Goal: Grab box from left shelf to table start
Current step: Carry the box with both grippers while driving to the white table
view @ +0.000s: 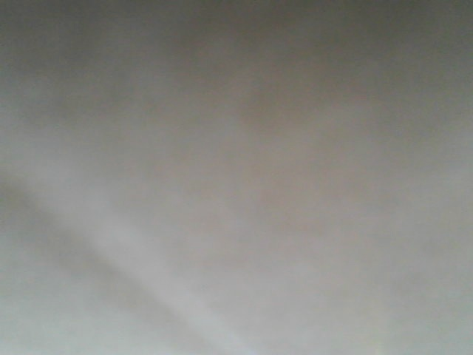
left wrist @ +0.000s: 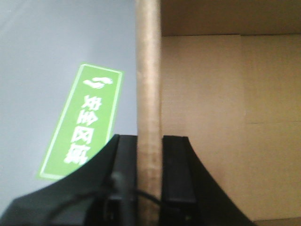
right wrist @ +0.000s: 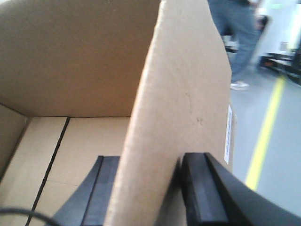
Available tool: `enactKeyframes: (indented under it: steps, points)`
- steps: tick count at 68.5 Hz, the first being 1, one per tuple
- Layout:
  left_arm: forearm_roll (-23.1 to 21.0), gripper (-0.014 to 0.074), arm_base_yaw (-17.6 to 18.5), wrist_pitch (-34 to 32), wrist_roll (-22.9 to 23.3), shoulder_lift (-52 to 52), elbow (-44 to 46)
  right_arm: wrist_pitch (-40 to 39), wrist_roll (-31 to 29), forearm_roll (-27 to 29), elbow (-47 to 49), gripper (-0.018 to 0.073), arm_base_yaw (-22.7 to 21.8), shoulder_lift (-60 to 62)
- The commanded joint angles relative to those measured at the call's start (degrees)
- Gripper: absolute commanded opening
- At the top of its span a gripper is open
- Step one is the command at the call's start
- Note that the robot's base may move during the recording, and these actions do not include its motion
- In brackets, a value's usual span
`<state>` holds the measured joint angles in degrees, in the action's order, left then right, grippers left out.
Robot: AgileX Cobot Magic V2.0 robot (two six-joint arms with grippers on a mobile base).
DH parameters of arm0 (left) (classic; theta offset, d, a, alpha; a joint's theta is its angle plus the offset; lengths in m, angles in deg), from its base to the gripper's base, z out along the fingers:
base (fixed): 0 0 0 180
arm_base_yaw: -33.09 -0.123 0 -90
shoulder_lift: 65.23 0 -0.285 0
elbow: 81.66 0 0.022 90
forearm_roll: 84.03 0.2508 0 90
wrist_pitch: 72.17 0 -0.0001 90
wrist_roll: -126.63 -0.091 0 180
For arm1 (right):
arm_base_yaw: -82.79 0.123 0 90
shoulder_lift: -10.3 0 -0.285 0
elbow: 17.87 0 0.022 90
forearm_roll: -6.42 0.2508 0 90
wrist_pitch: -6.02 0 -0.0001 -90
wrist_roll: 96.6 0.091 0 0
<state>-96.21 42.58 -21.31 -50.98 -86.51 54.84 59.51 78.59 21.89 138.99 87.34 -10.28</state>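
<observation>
Box [left wrist: 211,117], open-topped, gripped by 2 pincers at opposite walls. Left pincer [left wrist: 149,146] was closed on 1 upright cardboard wall, its black fingers [left wrist: 126,155] pressed flat against both faces. Right pincer [right wrist: 149,162] was likewise clamped on a taller flap [right wrist: 183,84], with 1 pad inside the box and 1 outside. Beyond the left wall lay grey floor [left wrist: 47,47] bearing a green sign [left wrist: 82,122]; beyond the right flap were a yellow line [right wrist: 265,127] and a person's legs [right wrist: 237,42]. Neither shelf nor tabletop appeared in any view, and the front view gave only a blurred pale surface, so the box's place relative to either could not be told. Judged stage: carriage, with the box probably clear of the shelf. For a sound transfer, both arms should travel together at matched speed and keep the spacing between pincers constant, since thin corrugated walls bend or tear if pulled apart or twisted. Lowering should be level, with release only once the base sits fully on the tabletop.
</observation>
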Motion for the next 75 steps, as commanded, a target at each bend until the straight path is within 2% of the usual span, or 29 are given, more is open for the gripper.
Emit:
enactKeyframes:
  steps: [1,75]
  points:
    - [5.42,-0.0092,0.04,4.46,-0.42,-1.04,0.19,-6.09,-0.14,-1.38,1.7,0.0057,-0.12,-0.24]
    - [5.42,-0.0092,0.04,4.46,-0.42,-1.04,0.19,-6.09,-0.14,-1.38,1.7,0.0057,-0.12,-0.24]
